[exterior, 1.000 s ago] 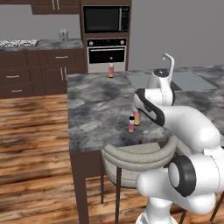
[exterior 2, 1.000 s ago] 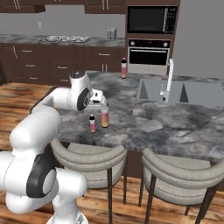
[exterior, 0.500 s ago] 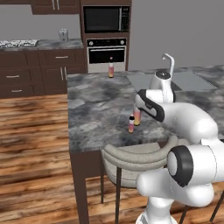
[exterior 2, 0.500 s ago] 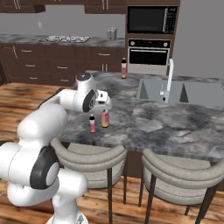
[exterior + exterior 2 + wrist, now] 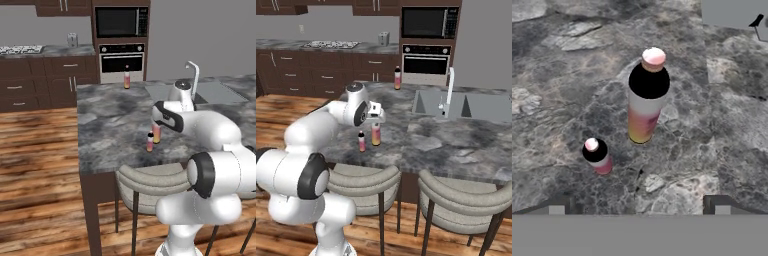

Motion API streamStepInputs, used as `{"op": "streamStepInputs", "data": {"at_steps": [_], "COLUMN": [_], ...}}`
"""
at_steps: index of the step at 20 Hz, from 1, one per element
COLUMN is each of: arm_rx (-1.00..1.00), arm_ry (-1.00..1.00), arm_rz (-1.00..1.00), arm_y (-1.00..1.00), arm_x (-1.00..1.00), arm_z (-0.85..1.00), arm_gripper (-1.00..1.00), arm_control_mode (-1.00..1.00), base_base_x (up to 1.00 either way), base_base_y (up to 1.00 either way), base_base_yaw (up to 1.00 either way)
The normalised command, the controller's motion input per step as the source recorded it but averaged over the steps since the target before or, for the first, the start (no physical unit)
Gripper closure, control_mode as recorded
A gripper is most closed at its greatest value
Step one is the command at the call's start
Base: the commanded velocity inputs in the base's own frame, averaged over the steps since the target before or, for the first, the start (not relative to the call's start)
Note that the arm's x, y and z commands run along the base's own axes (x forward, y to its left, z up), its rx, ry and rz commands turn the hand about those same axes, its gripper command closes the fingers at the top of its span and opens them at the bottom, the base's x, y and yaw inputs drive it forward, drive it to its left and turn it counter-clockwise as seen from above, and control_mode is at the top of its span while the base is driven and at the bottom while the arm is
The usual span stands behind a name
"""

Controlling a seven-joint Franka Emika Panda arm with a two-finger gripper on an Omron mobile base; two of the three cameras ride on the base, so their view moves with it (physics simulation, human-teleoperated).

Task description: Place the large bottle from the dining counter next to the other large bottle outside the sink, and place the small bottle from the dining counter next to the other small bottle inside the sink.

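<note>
On the dining counter's near side a large bottle [image 5: 156, 133] [image 5: 376, 134] [image 5: 647, 97] stands upright, with a dark shoulder, pink cap and pink-to-yellow body. A small bottle [image 5: 149, 142] [image 5: 361, 142] [image 5: 597, 156] stands close beside it. My gripper [image 5: 376, 120] [image 5: 637, 207] hangs just above the large bottle, open, its fingertips [image 5: 557, 206] wide apart with nothing between them. Another large bottle [image 5: 126, 80] [image 5: 397, 77] stands at the counter's far edge, outside the sink [image 5: 428, 102].
A curved faucet [image 5: 192, 75] [image 5: 448, 92] rises beside the sink basins. Two round-backed stools [image 5: 363, 180] [image 5: 466, 197] stand against the counter's near edge. Oven, microwave and dark cabinets line the back wall across a wooden floor.
My hand has shifted a little sideways over the large bottle as the arm's posture swung. Both bottles on the counter stand where they were.
</note>
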Motion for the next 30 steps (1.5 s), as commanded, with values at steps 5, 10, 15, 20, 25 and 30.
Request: {"op": "streamStepInputs", "data": {"at_steps": [5,10,15,20,25,30], "arm_rx": [0.00,0.00,0.00,0.00,0.00,0.00], "arm_ry": [-0.04,-0.08,-0.05,0.00,0.00,0.00], "arm_rz": [0.00,0.00,0.00,0.00,0.00,0.00], "arm_y": [0.00,0.00,0.00,0.00,0.00,0.00], "arm_x": [0.26,0.20,0.15,0.20,0.20,0.21], "arm_z": [-0.13,-0.18,-0.14,-0.03,0.00,0.00], "arm_gripper": [-1.00,-1.00,-1.00,-1.00,-1.00,-1.00], "arm_control_mode": [-1.00,-1.00,-1.00,-1.00,-1.00,-1.00], "base_base_x": [0.00,0.00,0.00,0.00,0.00,0.00], "base_base_y": [0.00,0.00,0.00,0.00,0.00,0.00], "base_base_yaw": [0.00,0.00,0.00,0.00,0.00,0.00]}}
